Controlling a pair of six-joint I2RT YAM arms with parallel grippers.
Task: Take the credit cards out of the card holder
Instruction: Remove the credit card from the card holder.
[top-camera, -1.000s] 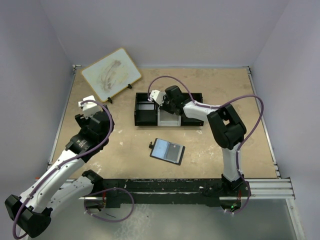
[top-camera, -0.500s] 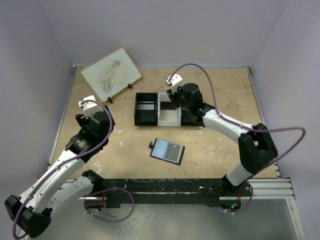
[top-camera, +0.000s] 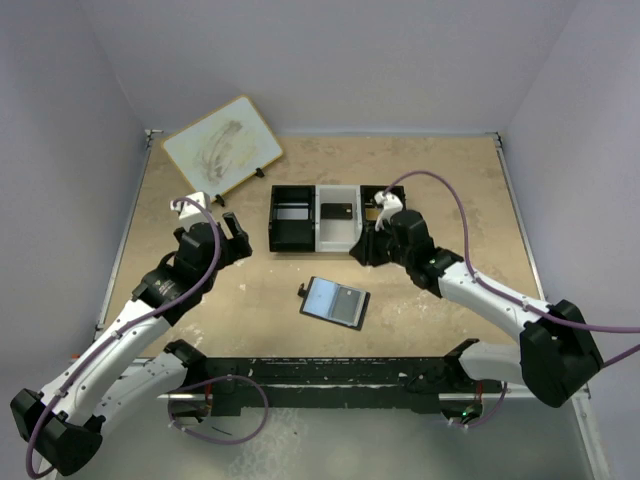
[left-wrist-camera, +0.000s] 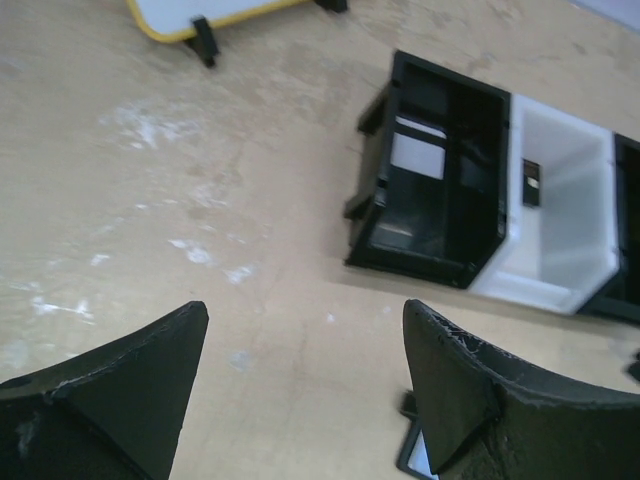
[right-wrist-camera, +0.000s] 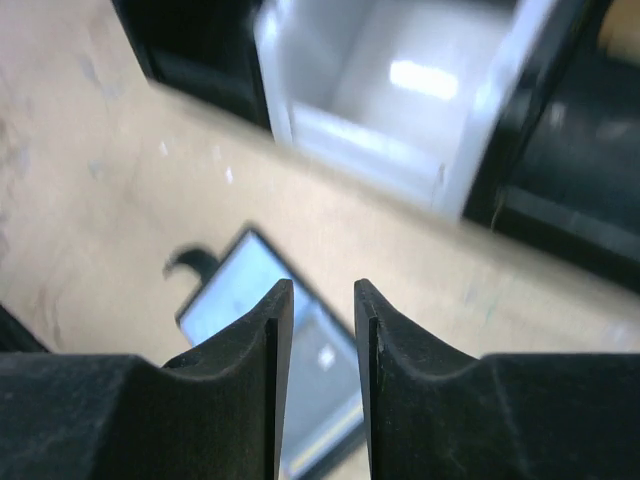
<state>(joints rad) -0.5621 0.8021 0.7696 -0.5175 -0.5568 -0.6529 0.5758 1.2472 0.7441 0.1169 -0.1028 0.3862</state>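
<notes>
Plainly, the card holder (top-camera: 335, 302) lies open, pale blue-grey inside.

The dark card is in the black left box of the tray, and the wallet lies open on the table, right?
No. The dark card lies in the white middle box of the tray, as the top view shows. The wallet does lie open on the table.

I see bare table (top-camera: 240, 290) on every side of the open wallet (top-camera: 335, 302), so I can come in from left or right. The tray (top-camera: 272, 218) walls off the far side, leaving a bare strip between; the right gripper (top-camera: 358, 251) hangs over that strip's right end. The whiteboard (top-camera: 220, 148) stands well apart, far left.
</notes>
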